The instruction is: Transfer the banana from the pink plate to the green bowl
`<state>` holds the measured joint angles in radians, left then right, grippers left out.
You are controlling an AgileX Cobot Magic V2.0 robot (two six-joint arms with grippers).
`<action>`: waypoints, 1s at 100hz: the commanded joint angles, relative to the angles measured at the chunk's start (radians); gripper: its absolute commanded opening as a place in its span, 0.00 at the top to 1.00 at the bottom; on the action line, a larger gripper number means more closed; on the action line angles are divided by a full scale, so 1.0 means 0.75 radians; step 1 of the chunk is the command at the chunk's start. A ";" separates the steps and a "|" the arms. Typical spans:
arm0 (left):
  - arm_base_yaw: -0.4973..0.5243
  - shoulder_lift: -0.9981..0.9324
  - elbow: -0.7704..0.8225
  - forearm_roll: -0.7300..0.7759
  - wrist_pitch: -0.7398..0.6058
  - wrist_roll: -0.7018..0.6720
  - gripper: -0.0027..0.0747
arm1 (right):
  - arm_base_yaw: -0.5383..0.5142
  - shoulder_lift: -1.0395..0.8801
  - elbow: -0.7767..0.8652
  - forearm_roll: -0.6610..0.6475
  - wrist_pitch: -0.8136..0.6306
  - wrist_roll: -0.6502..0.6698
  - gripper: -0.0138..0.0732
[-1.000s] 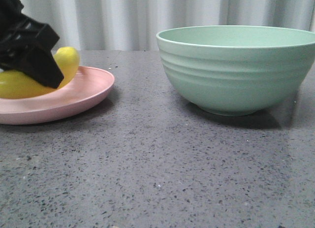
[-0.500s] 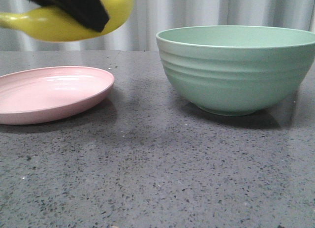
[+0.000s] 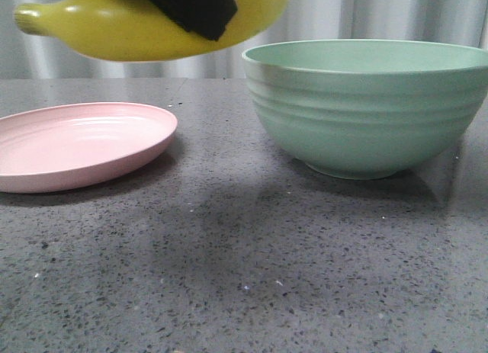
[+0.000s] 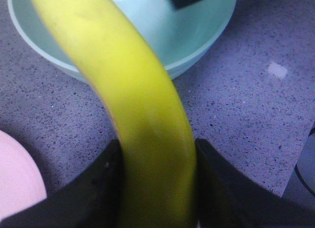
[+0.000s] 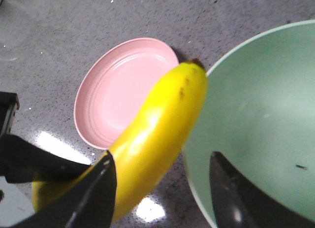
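One banana (image 3: 130, 25), glossy bright yellow and curved, is held in the air above the grey table (image 3: 244, 254), between the pink plate (image 3: 76, 143) and the green bowl (image 3: 366, 101). It is clamped at its middle by the left gripper (image 4: 155, 183). The right gripper (image 5: 162, 188) is seen spread apart, its fingers touching nothing.

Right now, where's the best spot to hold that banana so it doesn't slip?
Around its thick middle, squeezing across the narrow width, the way the left gripper holds it, one finger on each side. The banana lies lengthwise in the air near the green bowl, so coming from above probably works best. Its ends taper and curve, so a grip there would likely slip.
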<state>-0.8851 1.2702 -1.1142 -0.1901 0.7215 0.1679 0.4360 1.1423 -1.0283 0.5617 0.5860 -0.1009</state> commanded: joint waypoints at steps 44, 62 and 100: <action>-0.015 -0.043 -0.050 -0.033 -0.074 0.005 0.99 | 0.091 0.204 -0.146 0.112 -0.122 -0.016 0.44; -0.015 -0.045 -0.050 -0.038 -0.074 0.005 0.99 | 0.091 0.215 -0.146 0.112 -0.175 -0.016 0.42; -0.015 -0.045 -0.050 -0.064 -0.071 0.005 0.99 | 0.091 0.248 -0.146 0.098 -0.188 -0.016 0.31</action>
<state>-0.8847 1.2687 -1.1142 -0.1857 0.7600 0.1470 0.4994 1.3388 -1.1031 0.6066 0.5052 -0.1026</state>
